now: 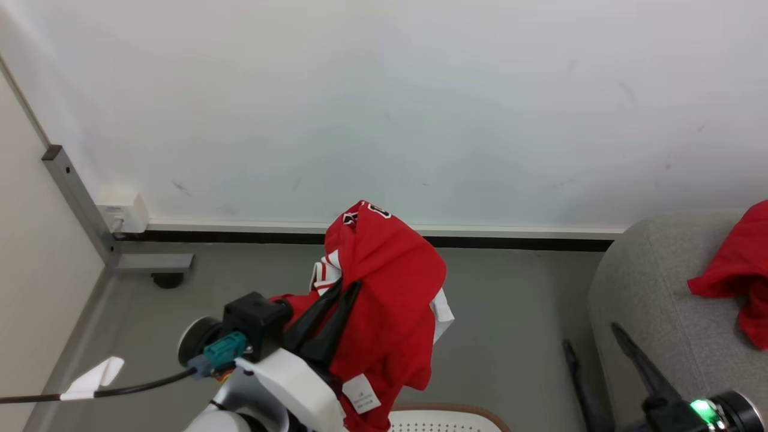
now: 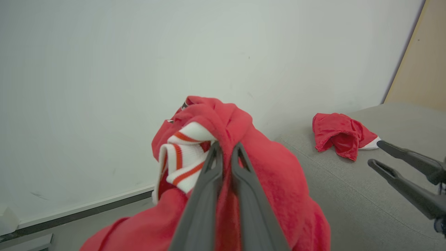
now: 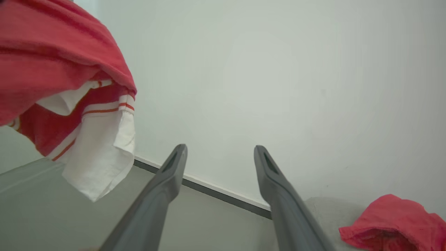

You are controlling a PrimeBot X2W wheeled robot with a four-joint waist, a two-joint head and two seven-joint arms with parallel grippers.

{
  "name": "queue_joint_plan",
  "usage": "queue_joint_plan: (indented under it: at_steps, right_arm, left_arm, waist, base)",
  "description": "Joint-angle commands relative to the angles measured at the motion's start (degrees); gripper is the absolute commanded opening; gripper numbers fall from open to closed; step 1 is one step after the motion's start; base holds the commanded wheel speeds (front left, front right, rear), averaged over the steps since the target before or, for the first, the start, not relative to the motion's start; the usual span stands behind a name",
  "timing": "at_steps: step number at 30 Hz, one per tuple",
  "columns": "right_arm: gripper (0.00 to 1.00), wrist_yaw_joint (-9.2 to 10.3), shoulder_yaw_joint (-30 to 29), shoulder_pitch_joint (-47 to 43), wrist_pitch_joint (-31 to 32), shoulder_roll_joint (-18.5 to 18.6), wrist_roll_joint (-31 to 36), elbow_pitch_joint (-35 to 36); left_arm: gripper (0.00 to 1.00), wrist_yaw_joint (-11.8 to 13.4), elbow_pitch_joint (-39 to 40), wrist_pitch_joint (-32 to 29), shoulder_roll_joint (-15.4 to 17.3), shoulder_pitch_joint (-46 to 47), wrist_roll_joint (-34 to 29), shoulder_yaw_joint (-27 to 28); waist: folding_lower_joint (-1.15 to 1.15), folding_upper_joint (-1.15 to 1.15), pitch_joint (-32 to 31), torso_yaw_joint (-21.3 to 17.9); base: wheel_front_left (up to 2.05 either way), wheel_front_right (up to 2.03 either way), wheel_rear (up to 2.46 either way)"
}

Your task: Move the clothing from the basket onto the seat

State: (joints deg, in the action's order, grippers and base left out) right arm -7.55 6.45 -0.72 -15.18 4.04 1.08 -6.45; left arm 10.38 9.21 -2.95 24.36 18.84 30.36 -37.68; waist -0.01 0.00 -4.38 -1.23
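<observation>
The clothing [image 1: 390, 300], bright red with white striped trim, hangs in the air above the floor, and my left gripper [image 1: 348, 285] is shut on its folds. The left wrist view shows both fingers pinched together [image 2: 226, 146] into the red fabric [image 2: 275, 167]. Below the clothing, the basket [image 1: 474, 413] shows its brown rim at the bottom edge. The grey seat [image 1: 648, 288] stands to the right. My right gripper [image 1: 591, 337] is open and empty beside the seat's rounded arm, also seen as the right gripper [image 3: 220, 150] [image 2: 375, 152]. The clothing [image 3: 52, 52] hangs to its left.
Another red garment [image 1: 735, 273] [image 2: 339, 134] [image 3: 393, 219] lies on the seat cushion. A white wall with a dark baseboard [image 1: 516, 242] runs behind. A grey metal post [image 1: 75, 195] stands at the left corner, and a black cable with a white tag [image 1: 96, 378] trails lower left.
</observation>
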Motion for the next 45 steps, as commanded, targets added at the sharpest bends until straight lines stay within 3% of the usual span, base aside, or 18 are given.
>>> queue_joint_plan:
  at_steps: [1, 8, 14, 23, 24, 25, 32, 33, 35, 36, 37, 45]
  right_arm:
    - [1.0, 0.13, 1.7, 1.5, 0.1, 1.5, 1.5, 0.0]
    - [1.0, 0.13, 13.5, 10.3, 0.0, 6.2, 4.4, -3.4]
    - [1.0, 0.13, 21.4, 19.2, 0.1, 7.7, 4.1, -9.8]
    - [1.0, 0.13, 26.6, 26.7, 0.0, 5.8, 2.2, -17.0]
    - [0.45, 0.13, 26.4, 27.1, 0.0, 5.2, 1.0, -17.2]
    - [0.0, 0.13, 26.3, 27.2, 0.1, 4.7, -0.3, -17.7]
    - [0.0, 0.13, 24.0, 26.6, 0.0, 3.0, -7.7, -18.4]
    - [0.0, 0.13, 23.6, 26.5, 0.1, 2.9, -8.4, -18.4]
    - [0.0, 0.13, 22.9, 26.6, 0.0, 2.9, -9.5, -18.3]
    - [0.0, 0.13, 22.6, 26.7, 0.0, 2.9, -9.8, -18.4]
    - [0.0, 0.13, 22.3, 26.9, 0.0, 2.8, -10.1, -18.5]
    - [0.0, 0.13, 17.4, 28.0, 0.0, 3.1, -11.2, -18.0]
  left_arm:
    - [0.0, -0.2, 0.5, -0.2, 0.3, 0.0, 0.6, -0.1]
    - [0.0, -1.2, 1.5, -1.3, -0.6, 0.9, 1.1, -1.5]
    - [0.0, -2.5, 1.7, -1.8, -1.6, 1.9, 1.3, -3.3]
    - [0.0, -4.1, 0.7, -2.4, -3.1, 2.6, 2.0, -5.2]
    - [0.0, -4.2, 0.5, -2.3, -3.3, 2.7, 2.2, -5.3]
    - [0.0, -4.3, 0.2, -2.2, -3.4, 2.7, 2.3, -5.4]
    - [0.0, -3.7, -1.9, -0.8, -3.1, 2.4, 2.1, -4.9]
    - [0.07, -3.6, -2.2, -0.5, -3.0, 2.3, 1.8, -4.7]
    - [0.4, -3.6, -2.8, 0.2, -2.9, 2.0, 1.3, -4.8]
    - [0.88, -3.7, -3.1, 0.7, -2.8, 1.9, 1.2, -4.8]
    - [1.0, -3.7, -3.4, 1.2, -2.8, 1.7, 1.0, -4.9]
    - [1.0, -3.7, -7.7, 8.5, -2.8, 0.0, -2.3, -5.8]
  waist:
    - [0.01, 0.0, 0.3, -0.3]
    - [0.01, 0.0, 1.3, -1.4]
    - [0.01, 0.0, 1.9, -1.5]
    - [0.01, 0.0, 2.2, -0.8]
    - [0.01, 0.0, 2.2, -0.7]
    - [0.01, 0.0, 2.2, -0.6]
    - [0.01, 0.0, 2.3, -0.3]
    - [0.01, 0.0, 2.4, -0.3]
    - [0.01, 0.0, 2.4, -0.5]
    - [0.01, 0.0, 2.4, -0.5]
    - [0.01, 0.0, 2.4, -0.6]
    - [0.01, 0.0, 2.4, -0.7]
  base:
    - [0.0, 0.0, 0.0]
    - [0.0, 0.0, 0.0]
    - [0.0, 0.0, 0.0]
    - [0.0, 0.0, 0.0]
    - [0.0, 0.0, 0.0]
    - [0.0, 0.0, 0.0]
    - [0.0, 0.0, 0.0]
    - [0.0, 0.0, 0.0]
    - [0.0, 0.0, 0.0]
    - [0.0, 0.0, 0.0]
    - [0.0, 0.0, 0.0]
    - [0.0, 0.0, 0.0]
